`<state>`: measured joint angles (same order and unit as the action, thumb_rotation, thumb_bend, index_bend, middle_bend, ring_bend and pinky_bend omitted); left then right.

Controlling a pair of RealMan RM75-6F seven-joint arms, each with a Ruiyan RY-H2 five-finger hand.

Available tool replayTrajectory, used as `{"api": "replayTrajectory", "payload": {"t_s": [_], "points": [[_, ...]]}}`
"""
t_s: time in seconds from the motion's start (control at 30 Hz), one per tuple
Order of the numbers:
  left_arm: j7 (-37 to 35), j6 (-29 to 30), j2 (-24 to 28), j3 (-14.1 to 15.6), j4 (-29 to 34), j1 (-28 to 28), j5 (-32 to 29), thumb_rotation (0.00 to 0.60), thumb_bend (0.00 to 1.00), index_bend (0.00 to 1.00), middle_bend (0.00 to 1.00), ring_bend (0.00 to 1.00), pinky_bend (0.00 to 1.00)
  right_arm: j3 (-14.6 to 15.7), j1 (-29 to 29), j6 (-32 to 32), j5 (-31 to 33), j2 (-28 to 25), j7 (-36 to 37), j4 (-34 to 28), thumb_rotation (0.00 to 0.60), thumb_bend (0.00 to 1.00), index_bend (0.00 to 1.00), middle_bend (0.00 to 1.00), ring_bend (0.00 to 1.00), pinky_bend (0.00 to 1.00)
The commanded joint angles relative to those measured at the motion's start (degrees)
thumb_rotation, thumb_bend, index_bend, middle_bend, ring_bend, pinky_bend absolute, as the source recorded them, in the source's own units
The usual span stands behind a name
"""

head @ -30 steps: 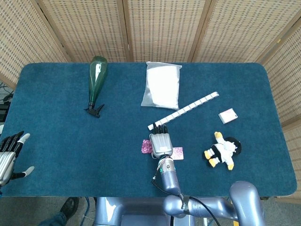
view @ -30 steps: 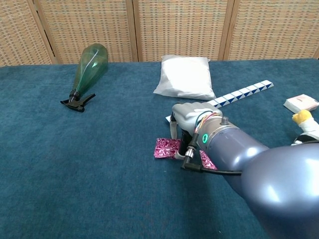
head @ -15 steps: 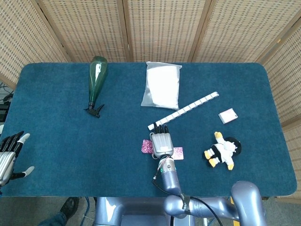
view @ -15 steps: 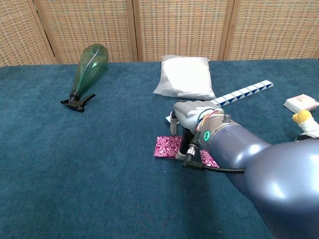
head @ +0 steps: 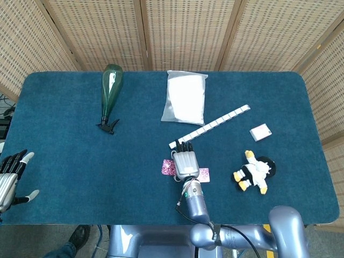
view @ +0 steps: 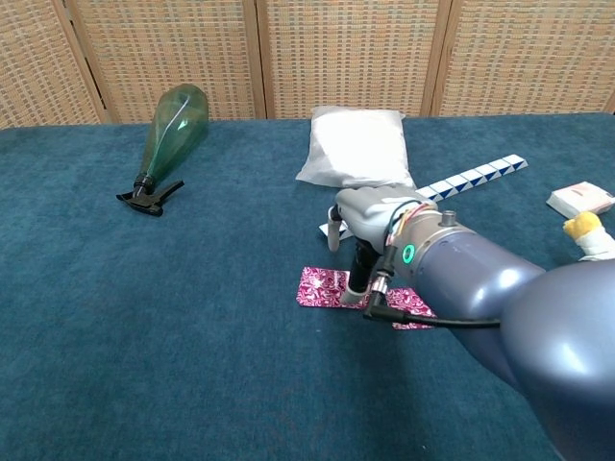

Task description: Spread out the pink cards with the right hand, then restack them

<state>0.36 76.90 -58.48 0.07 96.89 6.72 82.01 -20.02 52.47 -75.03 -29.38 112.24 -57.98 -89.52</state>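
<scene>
Pink cards (view: 327, 286) lying on the bench (head: 64, 156) near the front edge, centre-right, under the right hand (head: 185, 160). Fingers (view: 356, 276) pointing down, tips beyond the cards, only the thumb tip at a card, not gripping; nothing held between them.

Compared with a second ago: spreading further right, a second patterned card edge (view: 408, 305) now showing clearly past the wrist in the chest view, hand sitting slightly higher. Reading that as the fan-out stage progressing, probably partway; restacking not yet started. Exact card count impossible to tell, arm hiding the middle of the spread.

Left hand (head: 12, 174) idling at the far left bench edge, fingers apart, holding nothing.

Materials, working outward:
- cards: thin, flat, glossy pink with white swirl print; likely sliding easily over each other, less so on the pile
- bench top: dark teal carpet-like fabric, matte, high friction
- folding ruler strip (head: 212, 126): rigid blue-white segments, lying diagonally just beyond the fingertips
- white pouch (head: 185, 97): soft, pillow-shaped
- green bottle (head: 110, 88): translucent, lying on its side, black trigger cap
- plush toy (head: 253, 172) and small pink-white box (head: 260, 131): well apart, to the right
</scene>
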Motion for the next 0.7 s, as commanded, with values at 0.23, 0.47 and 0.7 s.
{"api": "replayTrajectory", "payload": {"t_s": [0.23, 0.47, 0.7], "points": [[0.3, 0.1, 0.0, 0.1, 0.0, 0.0, 0.2, 0.600, 0.22, 0.00, 0.00, 0.00, 0.00, 9.3, -6.6, 0.9, -7.8, -11.1, 5.2, -10.6, 0.600, 0.16, 0.34, 0.00, 0.00, 0.04], [0.8, 0.3, -0.1, 0.1, 0.2, -0.1, 0.1, 0.600, 0.22, 0.00, 0.00, 0.00, 0.00, 13.7, -8.9, 3.2, -14.0, -13.2, 9.9, -8.1, 0.600, 0.20, 0.34, 0.00, 0.00, 0.04], [1.2, 0.3, -0.2, 0.0, 0.3, -0.1, -0.2, 0.600, 0.22, 0.00, 0.00, 0.00, 0.00, 15.3, -9.8, 5.7, -17.9, -13.3, 13.7, -5.2, 0.600, 0.21, 0.34, 0.00, 0.00, 0.04]]}}
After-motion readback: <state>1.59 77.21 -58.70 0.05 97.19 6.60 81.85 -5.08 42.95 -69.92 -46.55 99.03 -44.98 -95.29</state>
